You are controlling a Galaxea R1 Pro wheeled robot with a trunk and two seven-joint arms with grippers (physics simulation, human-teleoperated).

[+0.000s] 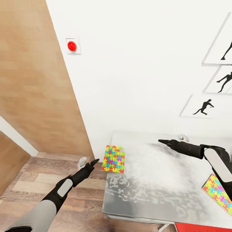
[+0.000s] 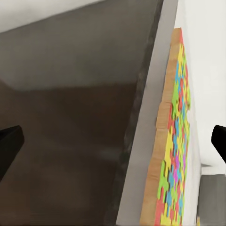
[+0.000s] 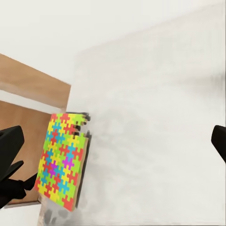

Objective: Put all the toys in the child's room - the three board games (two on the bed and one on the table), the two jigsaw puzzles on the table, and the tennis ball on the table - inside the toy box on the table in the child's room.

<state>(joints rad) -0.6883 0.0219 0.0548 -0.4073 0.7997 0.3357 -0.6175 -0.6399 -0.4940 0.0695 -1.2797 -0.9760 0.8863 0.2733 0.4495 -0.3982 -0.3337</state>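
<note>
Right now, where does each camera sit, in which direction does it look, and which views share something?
Head view: on the head, looking forward and down at the table, wall, both arms.
Left wrist view: on the left arm, looking along the table edge at the puzzle; finger showing.
Right wrist view: on the right arm, looking across the table; finger showing.
Shared: the overhanging jigsaw puzzle shows in all three.

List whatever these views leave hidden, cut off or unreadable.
- Second puzzle, head view: cut by the frame's right edge and partly covered by the right arm.
- Red thing, head view: cut off by the bottom edge; cannot be identified.
- Corner puzzle, left wrist view: seen edge-on, so its picture is unreadable.
- Left gripper, head view: pointing away, jaw gap cannot be seen.
- Table, right wrist view: surface washed out, far edge lost.
</note>
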